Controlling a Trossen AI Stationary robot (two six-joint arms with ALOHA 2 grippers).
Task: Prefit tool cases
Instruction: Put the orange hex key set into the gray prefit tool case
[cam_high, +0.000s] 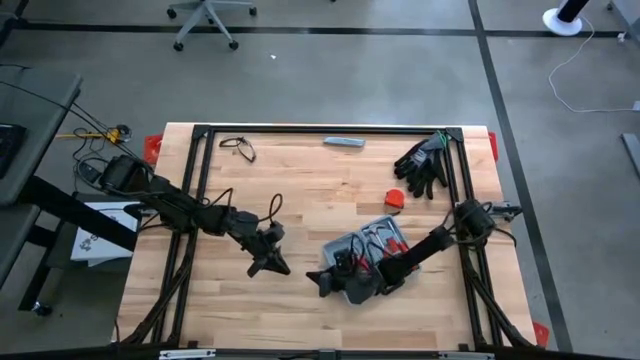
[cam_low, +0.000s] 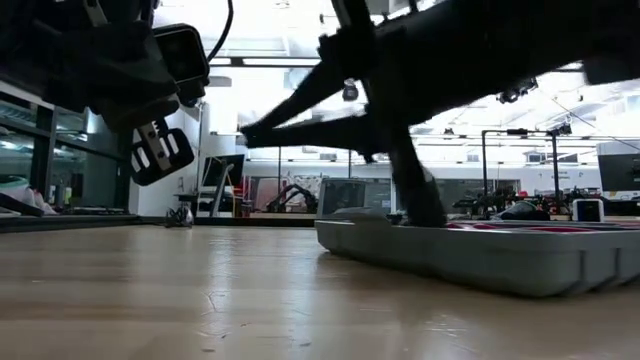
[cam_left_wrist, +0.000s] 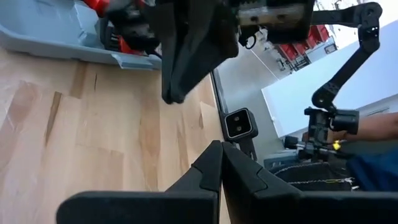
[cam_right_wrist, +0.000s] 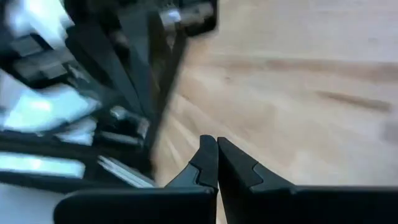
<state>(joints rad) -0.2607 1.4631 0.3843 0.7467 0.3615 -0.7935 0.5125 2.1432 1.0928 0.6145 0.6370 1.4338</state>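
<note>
High view only: black gloves (cam_high: 424, 165); wrist views: left tool (cam_left_wrist: 220, 148), right tool (cam_right_wrist: 217, 143) pressed together, empty.

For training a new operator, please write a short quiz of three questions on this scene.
1. True or false: the tool case lies open on the table.
2. Which lies nearest the black gloves? A: slim grey bar; B: small red object; C: eyeglasses.
3. Fill in: the jaws of the left gripper and right gripper are ____.

Key: 1 true; 2 B; 3 shut.
</note>
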